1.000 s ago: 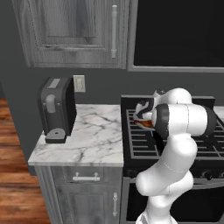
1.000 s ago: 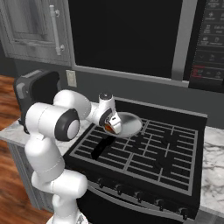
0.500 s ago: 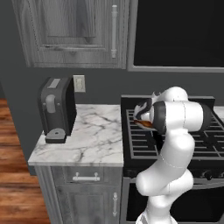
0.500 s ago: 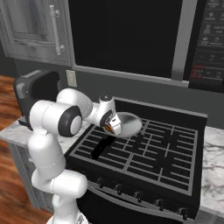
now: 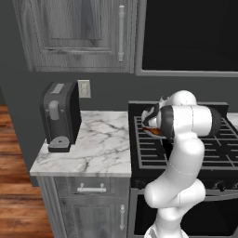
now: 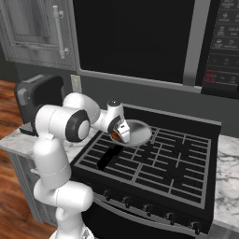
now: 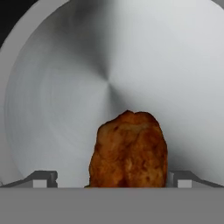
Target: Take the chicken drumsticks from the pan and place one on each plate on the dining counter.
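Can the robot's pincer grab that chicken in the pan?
Probably yes. The pincer is right down in the pan, one fingertip each side of the chicken drumstick, nothing between them.

Left base view looks forward and down from behind the arm, over the marble surface (image 5: pixel 97 144) and the stove's left side (image 5: pixel 153 151). Right base view faces the same stove (image 6: pixel 154 163) from the other side. Both share the stove and the hand (image 6: pixel 122 132). Hand view sits very close, looking into the pan (image 7: pixel 65 87) just ahead of the hand.
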Robot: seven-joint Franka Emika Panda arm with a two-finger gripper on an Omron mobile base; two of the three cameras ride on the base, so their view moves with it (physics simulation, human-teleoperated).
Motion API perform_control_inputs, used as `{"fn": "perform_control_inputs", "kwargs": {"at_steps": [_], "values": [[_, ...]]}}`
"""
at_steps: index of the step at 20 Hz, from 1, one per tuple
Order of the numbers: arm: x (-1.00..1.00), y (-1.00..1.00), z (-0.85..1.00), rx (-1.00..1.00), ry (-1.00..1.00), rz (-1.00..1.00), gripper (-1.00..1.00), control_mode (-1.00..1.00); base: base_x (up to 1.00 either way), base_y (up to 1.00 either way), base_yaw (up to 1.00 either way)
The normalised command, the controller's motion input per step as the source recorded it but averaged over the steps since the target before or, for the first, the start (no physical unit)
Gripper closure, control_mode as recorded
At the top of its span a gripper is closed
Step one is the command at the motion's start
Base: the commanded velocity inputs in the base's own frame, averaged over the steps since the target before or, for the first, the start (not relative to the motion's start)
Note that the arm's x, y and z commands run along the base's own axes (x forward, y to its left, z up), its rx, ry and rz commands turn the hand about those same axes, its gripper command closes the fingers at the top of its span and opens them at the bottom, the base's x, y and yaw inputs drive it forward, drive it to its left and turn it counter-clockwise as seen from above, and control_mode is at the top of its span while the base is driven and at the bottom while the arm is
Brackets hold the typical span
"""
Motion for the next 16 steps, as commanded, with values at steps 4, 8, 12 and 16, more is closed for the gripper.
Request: {"fn": "perform_control_inputs", "kwargs": {"at_steps": [4, 8, 12, 16], "values": [[0.01, 0.01, -0.15, 0.00, 0.01, 0.00, -1.00, -1.00, 0.00, 0.00, 0.00], [-0.01, 0.03, -0.21, 0.00, 0.05, 0.00, -1.00, -1.00, 0.00, 0.00, 0.00], [0.00, 0.01, -0.13, -0.02, 0.01, 0.00, -1.00, -1.00, 0.00, 0.00, 0.00], [0.01, 0.02, -0.09, -0.04, 0.00, 0.00, -1.00, -1.00, 0.00, 0.00, 0.00]]}}
